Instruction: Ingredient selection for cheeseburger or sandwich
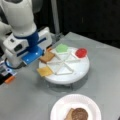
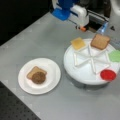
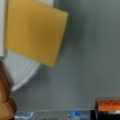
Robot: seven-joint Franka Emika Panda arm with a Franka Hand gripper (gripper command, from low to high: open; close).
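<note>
While front views show patty (image 2: pixel 38 78), wrist view shows cheese (image 3: pixel 35 31) and the edge of a toast square.

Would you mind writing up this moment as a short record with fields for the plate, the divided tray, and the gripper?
plate: white plate holds one toast square with the brown patty on it
tray: white divided tray holds the cheese square, a second toast square, green leaf and red disc
gripper: fingers not visible; the arm's blue and white hand hangs beside the tray, nearest the cheese square and second toast
held: nothing seen
</note>
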